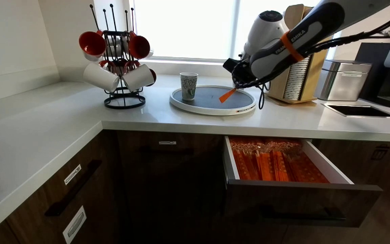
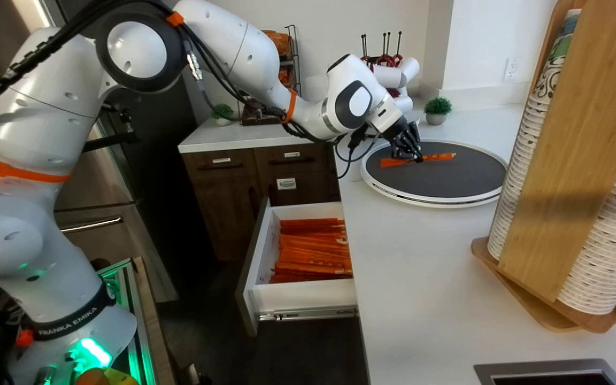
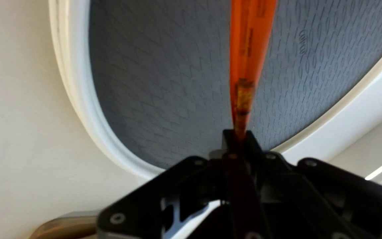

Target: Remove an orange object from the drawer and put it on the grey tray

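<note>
My gripper [image 2: 413, 155] is shut on a thin orange packet [image 2: 439, 157], which sticks out on both sides of the fingers. In the wrist view the fingertips [image 3: 239, 137] pinch the packet [image 3: 250, 43]. An exterior view shows the packet's end [image 1: 227, 95] over the tray; most of the gripper is hidden behind the arm there. The round grey tray [image 1: 212, 110] with its cream rim lies on the counter, also in an exterior view [image 2: 468, 179]. I cannot tell whether the packet touches it. The drawer [image 1: 303, 203] stands open, full of orange packets [image 2: 313, 251].
A patterned paper cup [image 1: 189, 86] stands at the tray's left side in an exterior view. A mug rack [image 1: 124, 101] stands further left. A wooden cup holder [image 2: 575, 160] stands beside the tray. A steel-rimmed counter opening [image 1: 361, 110] is further right. A small plant [image 2: 437, 110] sits behind the tray.
</note>
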`<state>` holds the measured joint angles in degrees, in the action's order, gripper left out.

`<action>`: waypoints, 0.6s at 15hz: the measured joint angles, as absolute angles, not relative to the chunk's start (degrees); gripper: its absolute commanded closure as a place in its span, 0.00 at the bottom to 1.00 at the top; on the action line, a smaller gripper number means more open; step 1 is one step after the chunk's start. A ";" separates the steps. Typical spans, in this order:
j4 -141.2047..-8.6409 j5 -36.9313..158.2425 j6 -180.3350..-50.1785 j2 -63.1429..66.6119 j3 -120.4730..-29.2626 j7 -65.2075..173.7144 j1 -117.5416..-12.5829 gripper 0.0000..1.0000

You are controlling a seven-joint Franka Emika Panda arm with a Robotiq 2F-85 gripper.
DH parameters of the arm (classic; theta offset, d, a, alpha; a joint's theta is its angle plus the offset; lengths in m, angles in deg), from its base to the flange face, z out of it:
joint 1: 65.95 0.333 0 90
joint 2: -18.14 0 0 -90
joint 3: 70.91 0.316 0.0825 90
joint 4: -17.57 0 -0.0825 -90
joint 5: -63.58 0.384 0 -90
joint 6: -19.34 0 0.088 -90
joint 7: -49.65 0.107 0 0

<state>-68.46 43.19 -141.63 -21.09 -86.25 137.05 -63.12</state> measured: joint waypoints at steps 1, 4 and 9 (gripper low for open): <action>-67.84 44.41 -141.74 -22.17 -86.39 137.05 -62.89 0.98; -66.52 47.01 -141.76 -24.68 -86.60 136.52 -62.38 0.62; -65.44 47.26 -141.62 -25.40 -89.84 133.79 -60.22 0.24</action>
